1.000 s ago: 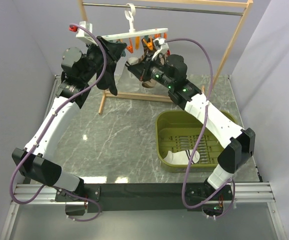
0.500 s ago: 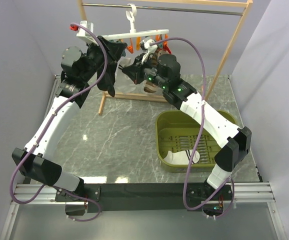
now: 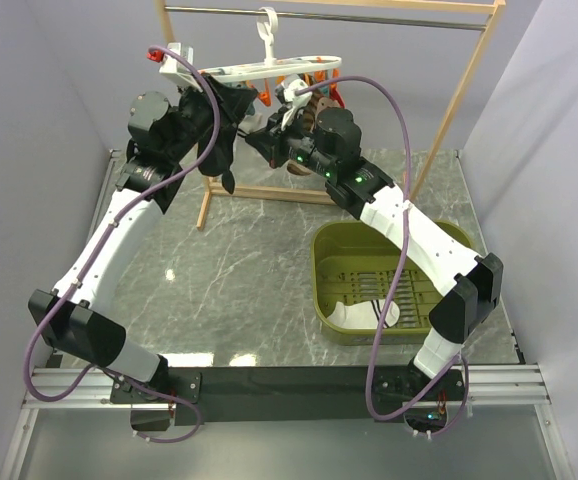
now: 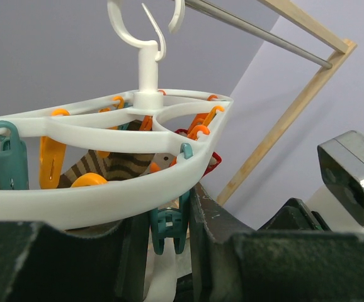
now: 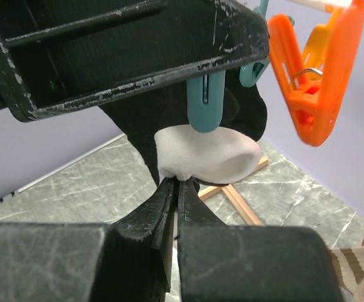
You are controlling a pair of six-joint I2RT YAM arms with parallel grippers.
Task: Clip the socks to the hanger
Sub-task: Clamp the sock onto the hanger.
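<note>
Clearly the work is partway through a later clipping, with other socks already fastened. At the near rim of the hanger, the left hand has a teal clip in the gap between its fingers. It looks clenched on that clip, presumably to squeeze it apart, though I cannot tell whether the clip's mouth has parted.

Directly under the hanger, just below that clip, the right hand is clamped on the edge of one white sock. The sock's bunched top touches or nearly touches the clip's tip. I judge the sock not yet caught, since no fabric shows inside the clip.

The second white sock lies well below and to the right of the hanger, in the green basket on the table. A black sock and a brown striped sock hang from the hanger, and both belong to the task, already clipped.

What remains is to get this sock into the clip, let the clip bite and release it. The basket sock then needs fetching and clipping the same way.
</note>
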